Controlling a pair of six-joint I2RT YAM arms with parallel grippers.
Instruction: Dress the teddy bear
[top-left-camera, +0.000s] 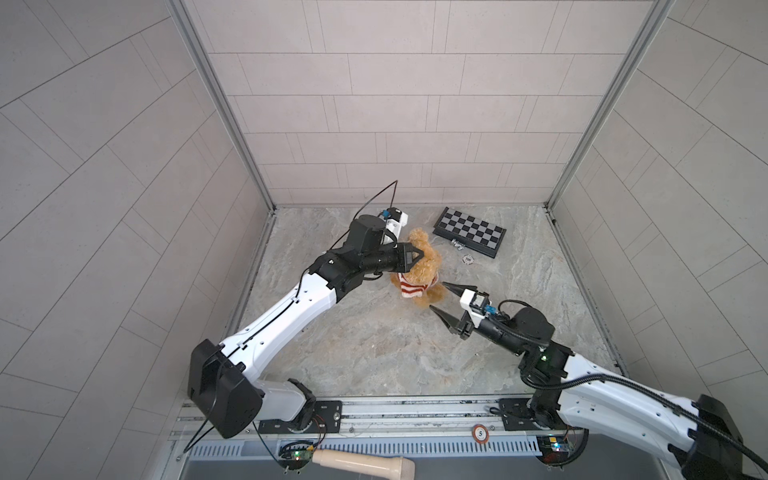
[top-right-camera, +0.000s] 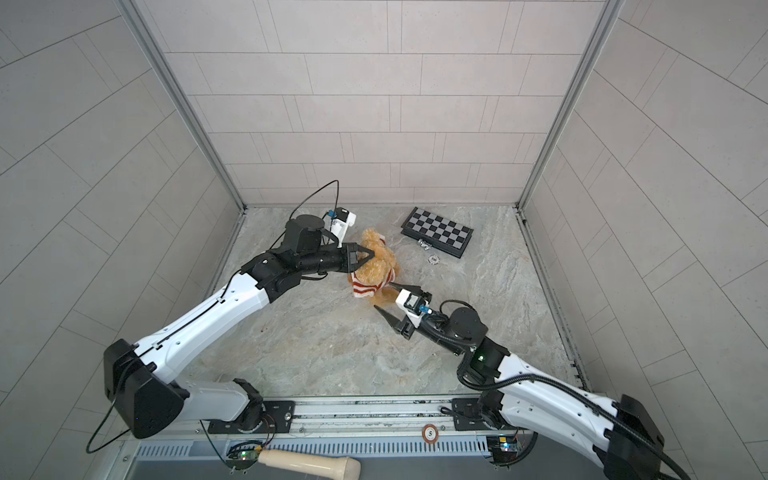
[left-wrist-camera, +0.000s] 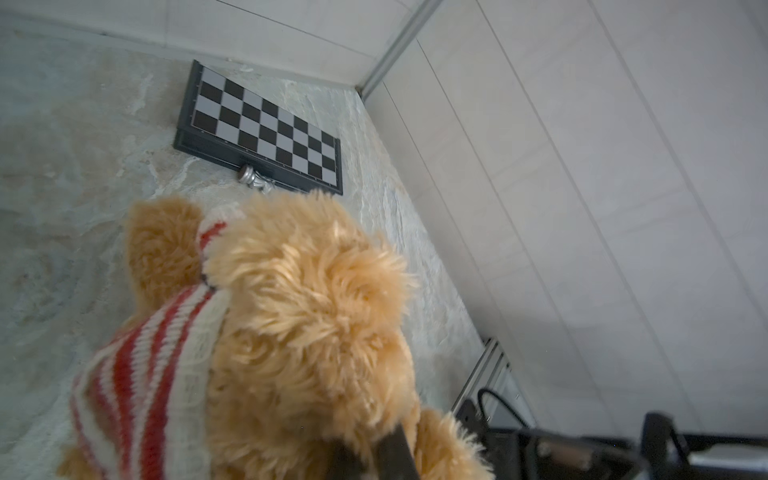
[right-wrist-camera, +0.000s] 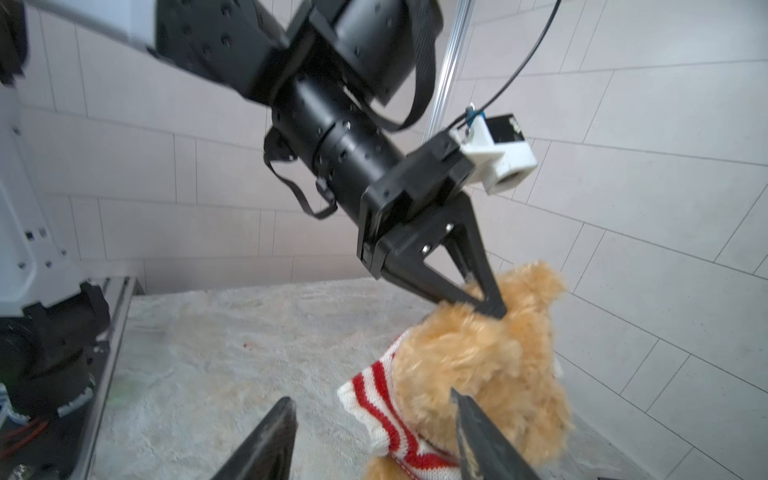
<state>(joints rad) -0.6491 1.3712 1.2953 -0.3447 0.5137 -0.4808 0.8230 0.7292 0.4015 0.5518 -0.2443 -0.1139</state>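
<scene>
Re teddy bear (top-left-camera: 424, 266): rests on marble table (top-left-camera: 374, 340), toward the back, near chessboard (top-left-camera: 469, 236); wears red-and-white striped sweater (top-left-camera: 413, 287) bunched round the torso.
Re left gripper (top-left-camera: 422, 254): pinches fur at the bear's head, tips pressed together.
Re right gripper (top-left-camera: 437, 296): hangs just beside the bear's lower body, 2 fingers spread wide, holding nothing. Touching the sweater or not: cannot tell.

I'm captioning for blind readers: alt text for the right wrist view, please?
A black left claw is shut on the fur of a fluffy golden-tan plush teddy bear partly wearing a red-and-white striped knit sweater. Nearest the camera, the right claw stands open close to the bear, over a pale marbled tabletop.
</scene>
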